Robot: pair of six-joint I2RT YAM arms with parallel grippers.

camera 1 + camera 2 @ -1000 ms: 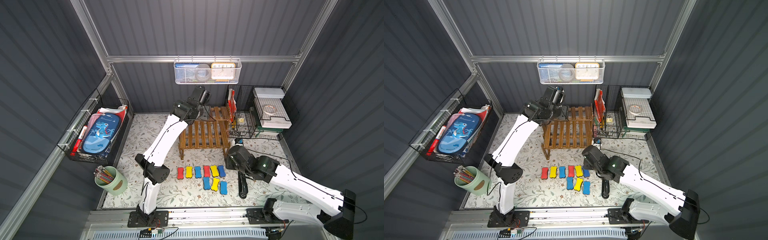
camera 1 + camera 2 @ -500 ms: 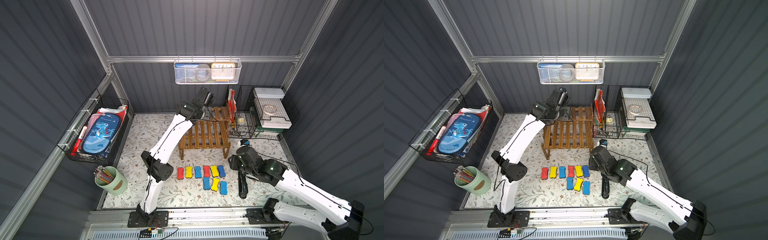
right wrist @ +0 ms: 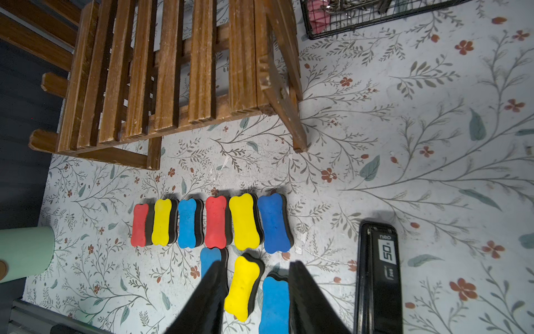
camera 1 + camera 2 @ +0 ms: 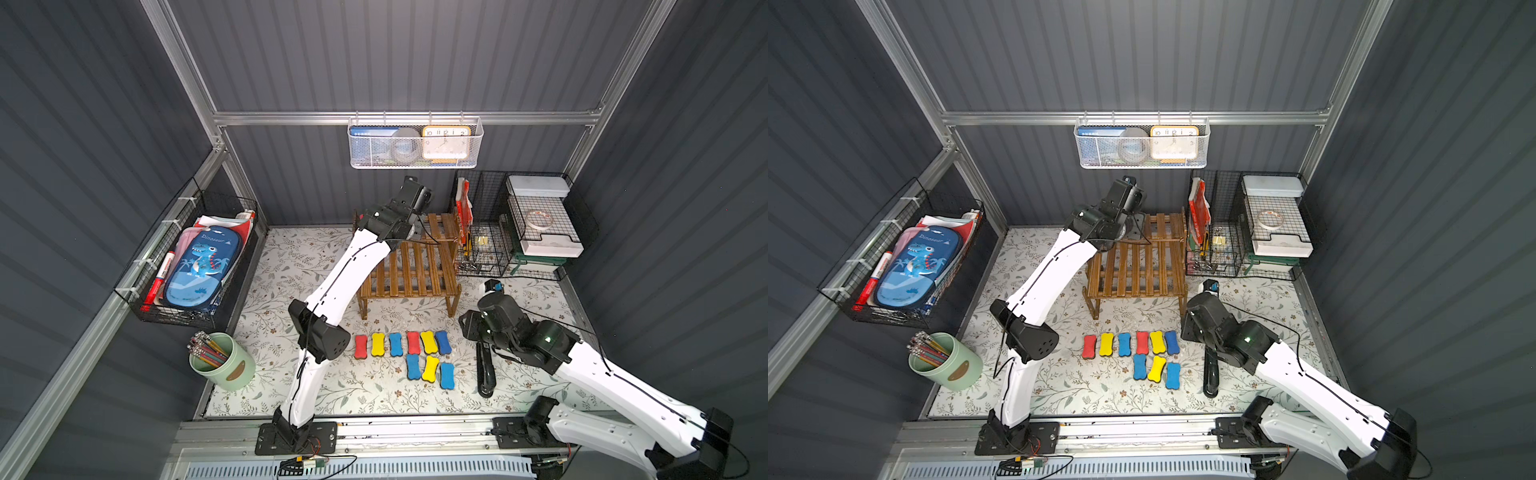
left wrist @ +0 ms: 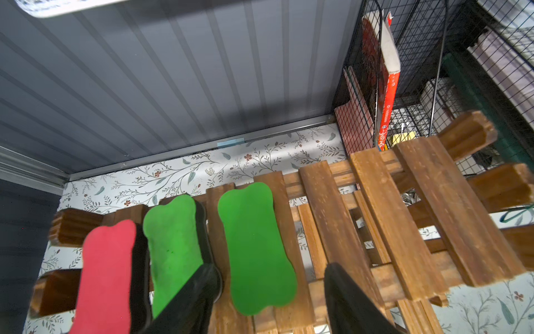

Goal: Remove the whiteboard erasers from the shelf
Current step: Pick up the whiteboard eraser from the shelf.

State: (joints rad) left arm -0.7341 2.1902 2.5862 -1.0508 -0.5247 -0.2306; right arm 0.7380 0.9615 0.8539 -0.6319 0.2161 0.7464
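Erasers [image 4: 428, 341]: twelve counted. Dial laid on the mat [image 4: 291, 266] in a top view, 12 at the back wall.

Progress
- Off the shelf [image 4: 411, 270]: nine, lying on the mat at its 6 o'clock, in a row of six with a row of three behind at 6.
- On the shelf: three, on the back slats at its 9 o'clock end, seen in the left wrist view. Two green [image 5: 254, 245], one red [image 5: 107, 277].
- Judged three-quarters done, with three to lift.
- Left gripper [image 5: 270, 267]: jaws apart, either side of a green eraser's near end, nothing clamped. Contact cannot be told.
- Right gripper [image 3: 255, 264]: jaws apart, empty, above the mat at 3 o'clock of the rows.

Containers
1. Wire racks [image 4: 486, 195], 2 o'clock: white trays, tape roll [image 4: 539, 219], red book [image 4: 462, 208], small clutter.
2. Wall rack [image 4: 143, 259], 9 o'clock: dinosaur pencil case [image 4: 203, 266], red marker [image 4: 160, 276], papers.
3. Basket [image 4: 415, 165], 12 o'clock, hung on the rail: clock [image 4: 445, 143], blue box; the rest is unclear.
4. Cup [image 4: 224, 378], 8 o'clock: pencils [image 4: 205, 349].

Loose: stapler [image 4: 484, 370], on the mat at 3 o'clock of the rows.
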